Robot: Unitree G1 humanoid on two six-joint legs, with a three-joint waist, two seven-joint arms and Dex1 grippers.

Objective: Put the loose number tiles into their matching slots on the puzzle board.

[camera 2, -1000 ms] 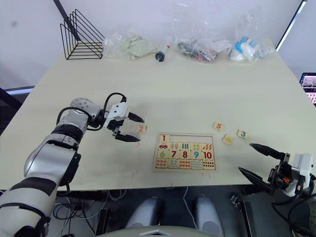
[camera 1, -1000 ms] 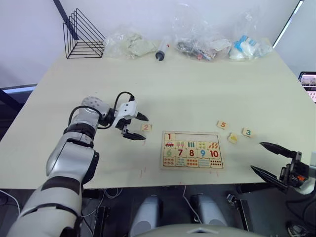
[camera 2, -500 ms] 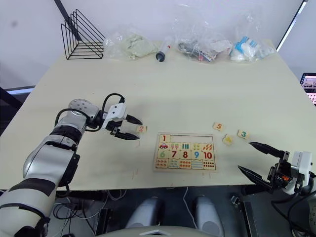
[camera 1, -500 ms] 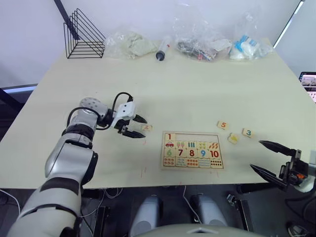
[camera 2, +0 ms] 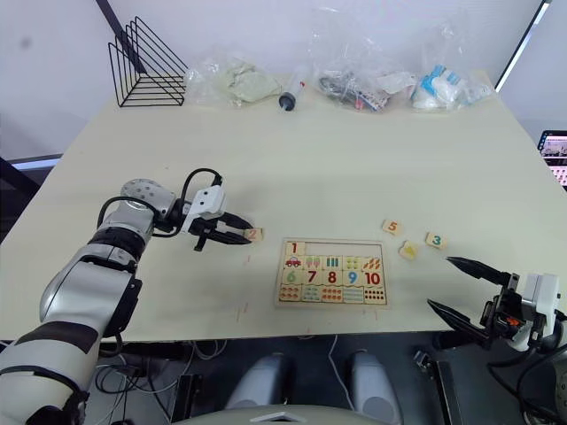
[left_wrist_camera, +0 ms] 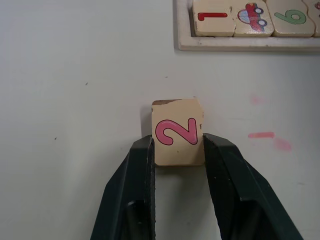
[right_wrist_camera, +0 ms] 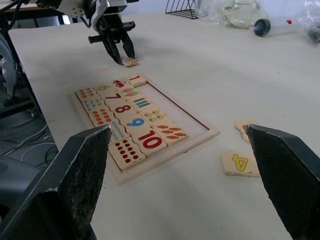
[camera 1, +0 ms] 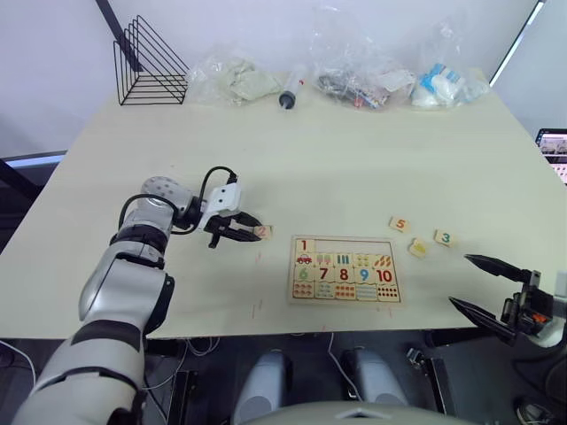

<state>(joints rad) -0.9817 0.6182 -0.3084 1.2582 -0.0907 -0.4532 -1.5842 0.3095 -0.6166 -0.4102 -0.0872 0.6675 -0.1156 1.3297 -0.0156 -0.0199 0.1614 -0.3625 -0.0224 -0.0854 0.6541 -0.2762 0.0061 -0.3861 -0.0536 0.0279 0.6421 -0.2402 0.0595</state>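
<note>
L gripper (left_wrist_camera: 178, 150) is low on the table (camera 1: 354, 159), its two black fingers (left_wrist_camera: 140, 170) pinching the "2" tile (left_wrist_camera: 178, 131) by its side edges; tile lies flat, its near half btwn the tips. Just beyond the tile, past its far edge, sits the puzzle board (camera 1: 345, 269), "1" tile (camera 1: 304, 245) already in the top row, rest of that row bare. R gripper (camera 1: 490, 289) hovers over the table's near right part, fingers spread wide, holding nothing; "4" tile (right_wrist_camera: 240, 163), "5" tile (camera 1: 400, 225) & "3" tile (camera 1: 444, 237) lie loose ahead of it, well apart from the L gripper.
</note>
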